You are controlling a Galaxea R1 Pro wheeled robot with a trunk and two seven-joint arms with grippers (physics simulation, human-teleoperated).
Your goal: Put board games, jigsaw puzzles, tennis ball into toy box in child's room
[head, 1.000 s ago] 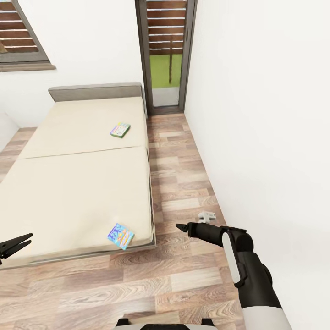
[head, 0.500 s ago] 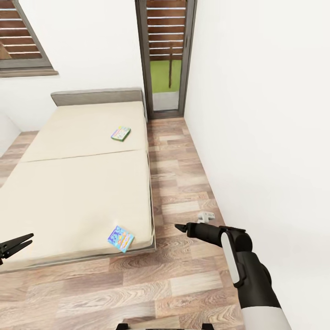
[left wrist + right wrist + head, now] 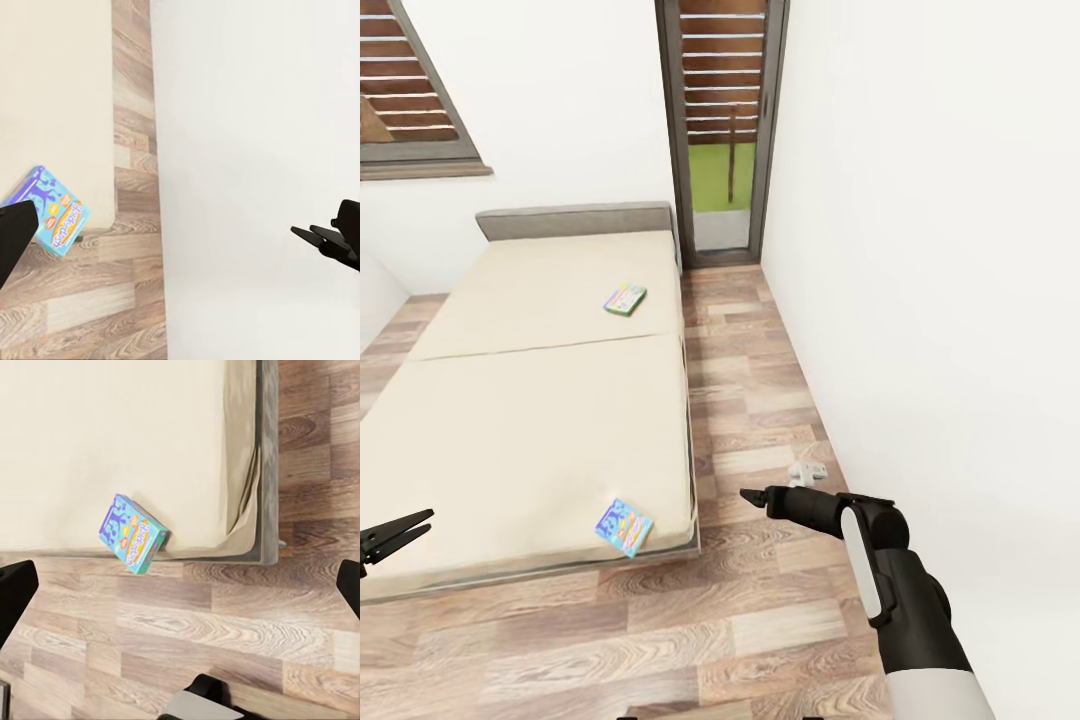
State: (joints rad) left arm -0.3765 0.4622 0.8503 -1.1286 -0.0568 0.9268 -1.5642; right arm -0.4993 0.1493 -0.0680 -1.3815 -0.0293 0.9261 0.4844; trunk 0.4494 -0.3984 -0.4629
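Your right arm presented as a rounded black casing with one long white panel inset along its upper face, passing into a pale grey segment nearest the camera. It narrowed forward to a black wrist and the right gripper, two slim, pointed black fingers. Your left gripper was likewise matte black, its fingers thin and tapered to points. No cables, screws or markings could be made out on either.
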